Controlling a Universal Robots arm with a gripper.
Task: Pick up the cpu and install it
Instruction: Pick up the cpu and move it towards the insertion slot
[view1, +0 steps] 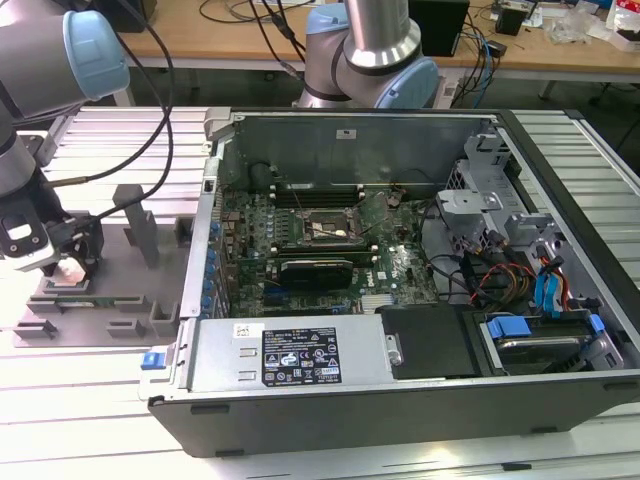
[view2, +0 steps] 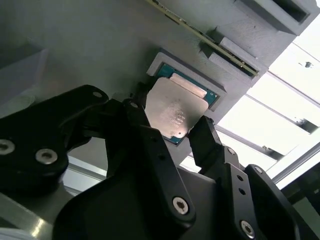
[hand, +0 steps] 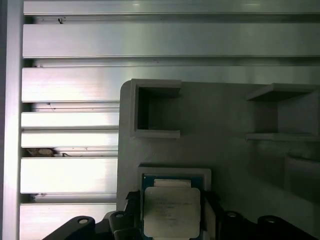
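Slatted metal surface (view1: 100, 440). Open computer case (view1: 400, 420) at centre, with the socket (view1: 322, 230) on the board inside. Grey tray (view1: 110, 292) at nine o'clock from the case, on the exterior view's left. Gripper (view1: 62, 262) low over the tray.

In both wrist views we see the cpu (hand: 172, 210) (view2: 172, 107) seated in its shallow recess in the tray. The jaws sit against two opposite edges, pinching it there.

We judge it light, rigid, slick on its metal plate and delicate underneath. Hold by the edges only and keep it level.

The exterior view gives us the lie of tray, case and socket. The wrist views give the contact at the chip's edges and its seat in the recess.
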